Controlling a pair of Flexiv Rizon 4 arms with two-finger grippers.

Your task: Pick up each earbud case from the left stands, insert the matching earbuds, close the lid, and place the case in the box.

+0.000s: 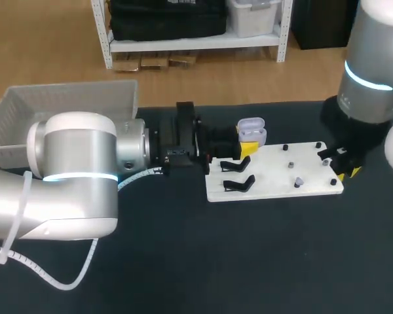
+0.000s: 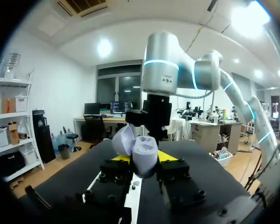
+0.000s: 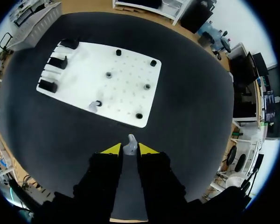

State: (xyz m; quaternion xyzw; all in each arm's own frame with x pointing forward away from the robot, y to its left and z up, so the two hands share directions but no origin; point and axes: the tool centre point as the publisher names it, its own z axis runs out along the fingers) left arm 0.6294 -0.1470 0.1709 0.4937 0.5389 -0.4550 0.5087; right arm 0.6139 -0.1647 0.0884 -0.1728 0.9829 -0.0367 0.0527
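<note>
Over the black counter [image 1: 183,261], the lavender earbud case [image 1: 251,133] sits lid-open, mouth up, clamped in your left tool [image 2: 143,158] at the white board's [image 1: 275,175] left end. Your right tool [image 3: 129,150] pinches an earbud [image 3: 129,143], narrow end pointing ahead toward the board.

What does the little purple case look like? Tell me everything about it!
The earbud case is pale lavender, small and rounded, with a smooth look like plastic. Its lid is flipped open and leans back from the body. The left gripper holds it, with one yellow-tipped finger pressing on each side. From above, it sits near the far left corner of the white board, close to the black stands. I cannot tell if any earbuds are inside it.
</note>
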